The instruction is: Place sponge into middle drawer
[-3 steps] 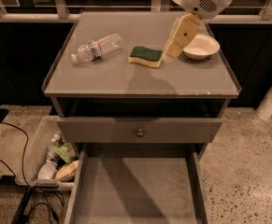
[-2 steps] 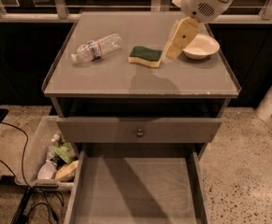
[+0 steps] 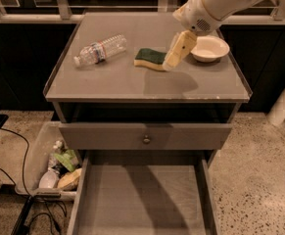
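The sponge [image 3: 150, 58], yellow with a dark green top layer, lies flat on the cabinet top, right of centre. My gripper [image 3: 169, 63] hangs from the white arm at the upper right, angled down to the left. Its tip is in front of the sponge's right end in my view; I cannot tell whether it touches. The middle drawer [image 3: 141, 199] is pulled out wide open at the bottom of the view, and its flat grey floor is bare.
A clear plastic bottle [image 3: 100, 49] lies on its side at the left of the cabinet top [image 3: 107, 84]. A white bowl [image 3: 209, 48] stands at the right, close behind the gripper. A drawer front with a round knob [image 3: 146, 139] sits above the open drawer. A bin of rubbish [image 3: 59, 168] stands on the floor at the left.
My gripper has moved down and to the left, from beside the bowl towards the sponge's right end. Sponge, bottle, bowl and drawers have not moved.
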### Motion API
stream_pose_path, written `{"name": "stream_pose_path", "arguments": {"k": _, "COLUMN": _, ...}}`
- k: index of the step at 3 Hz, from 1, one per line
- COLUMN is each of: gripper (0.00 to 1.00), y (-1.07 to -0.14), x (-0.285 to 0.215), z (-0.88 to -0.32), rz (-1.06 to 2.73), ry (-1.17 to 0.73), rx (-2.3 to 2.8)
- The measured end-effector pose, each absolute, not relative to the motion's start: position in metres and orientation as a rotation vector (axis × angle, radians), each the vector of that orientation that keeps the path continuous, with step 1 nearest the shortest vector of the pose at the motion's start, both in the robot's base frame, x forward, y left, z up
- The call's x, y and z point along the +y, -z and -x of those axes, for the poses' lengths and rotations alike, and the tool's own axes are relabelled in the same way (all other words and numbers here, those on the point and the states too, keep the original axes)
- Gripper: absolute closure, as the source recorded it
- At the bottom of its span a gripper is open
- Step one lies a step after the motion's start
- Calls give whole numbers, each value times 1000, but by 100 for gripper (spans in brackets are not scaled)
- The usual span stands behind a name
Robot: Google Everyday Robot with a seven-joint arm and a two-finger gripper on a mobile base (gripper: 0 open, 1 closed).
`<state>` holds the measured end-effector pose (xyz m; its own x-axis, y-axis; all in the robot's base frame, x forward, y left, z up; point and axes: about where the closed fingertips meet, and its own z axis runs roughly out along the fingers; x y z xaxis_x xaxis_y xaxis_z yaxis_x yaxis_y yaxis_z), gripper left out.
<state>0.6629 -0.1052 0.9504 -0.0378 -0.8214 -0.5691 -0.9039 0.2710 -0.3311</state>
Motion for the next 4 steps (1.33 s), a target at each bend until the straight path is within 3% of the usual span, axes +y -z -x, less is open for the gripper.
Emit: {"name": "stream_pose_path", "arguments": {"k": 4, "gripper": 0, "y": -849, "x": -86, "z": -745, "rz": 1576, "ry": -349, "rx": 1947}}
